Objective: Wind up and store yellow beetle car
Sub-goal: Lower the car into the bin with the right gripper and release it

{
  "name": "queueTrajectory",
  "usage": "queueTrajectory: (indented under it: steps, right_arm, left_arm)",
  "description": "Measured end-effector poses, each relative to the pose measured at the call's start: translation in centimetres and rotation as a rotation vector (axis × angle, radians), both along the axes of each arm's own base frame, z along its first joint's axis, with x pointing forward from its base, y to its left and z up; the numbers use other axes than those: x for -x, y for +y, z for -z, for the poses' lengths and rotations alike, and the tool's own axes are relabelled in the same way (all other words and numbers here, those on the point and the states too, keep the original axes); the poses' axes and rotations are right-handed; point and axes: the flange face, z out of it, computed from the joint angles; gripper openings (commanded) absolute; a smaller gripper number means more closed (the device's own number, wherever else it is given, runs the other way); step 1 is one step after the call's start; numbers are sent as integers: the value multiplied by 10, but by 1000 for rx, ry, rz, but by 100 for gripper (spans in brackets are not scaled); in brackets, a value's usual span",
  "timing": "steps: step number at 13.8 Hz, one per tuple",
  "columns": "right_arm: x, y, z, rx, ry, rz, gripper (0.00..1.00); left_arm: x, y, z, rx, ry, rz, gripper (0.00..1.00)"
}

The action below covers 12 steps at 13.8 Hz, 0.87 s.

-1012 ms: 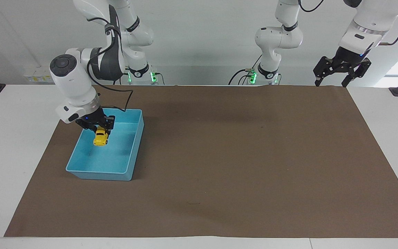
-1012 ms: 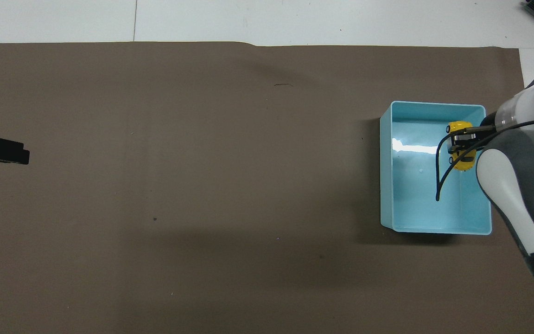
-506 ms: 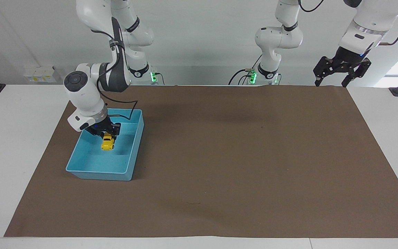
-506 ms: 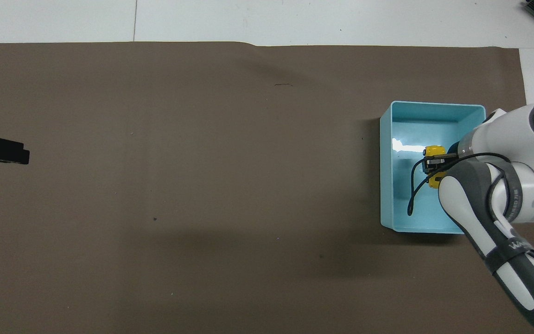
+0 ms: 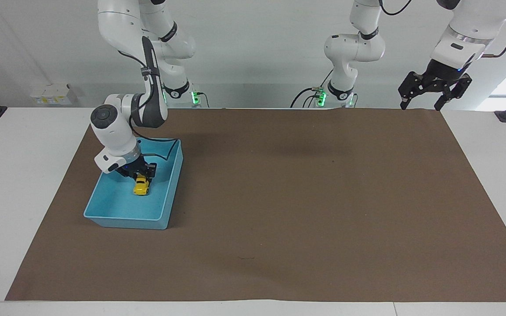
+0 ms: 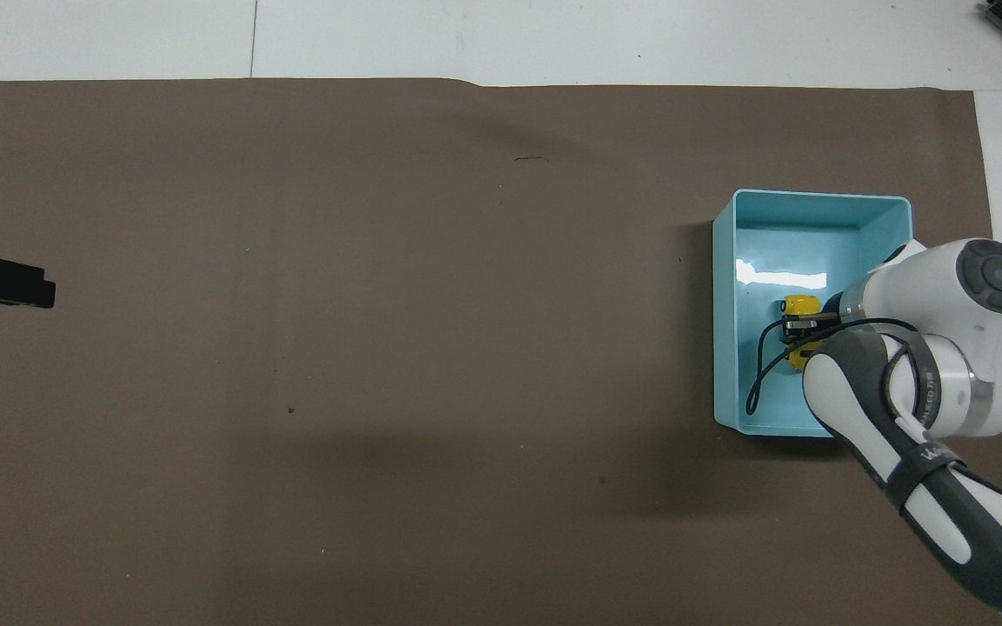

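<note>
you're at the storing step: your right gripper is clamped on the yellow beetle car low inside the blue bin, so next release it, while the left gripper, fingers spread, waits well away from the bin.

White table; brown mat covers most; blue bin on mat, right arm's end.

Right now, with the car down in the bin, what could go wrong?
1. The right gripper is shut on the tiny yellow beetle car inside the light blue plastic bin; releasing it while tilted might tip it.
2. The arm's black cable droops over the bin's rim and could snag.
</note>
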Motion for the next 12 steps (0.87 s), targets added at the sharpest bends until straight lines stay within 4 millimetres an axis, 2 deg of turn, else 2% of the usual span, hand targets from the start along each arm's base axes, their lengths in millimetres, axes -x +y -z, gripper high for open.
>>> queueTrajectory:
  steps: [3, 6, 12]
  right_arm:
    - [-2, 1, -4, -1, -9, 1, 100]
    - [-8, 4, -23, 0, -37, 5, 100]
    - [-28, 6, -97, 5, -34, 3, 100]
  left_arm:
    - [0, 0, 0, 0, 0, 0, 100]
    - [0, 0, 0, 0, 0, 0, 100]
    - [0, 0, 0, 0, 0, 0, 100]
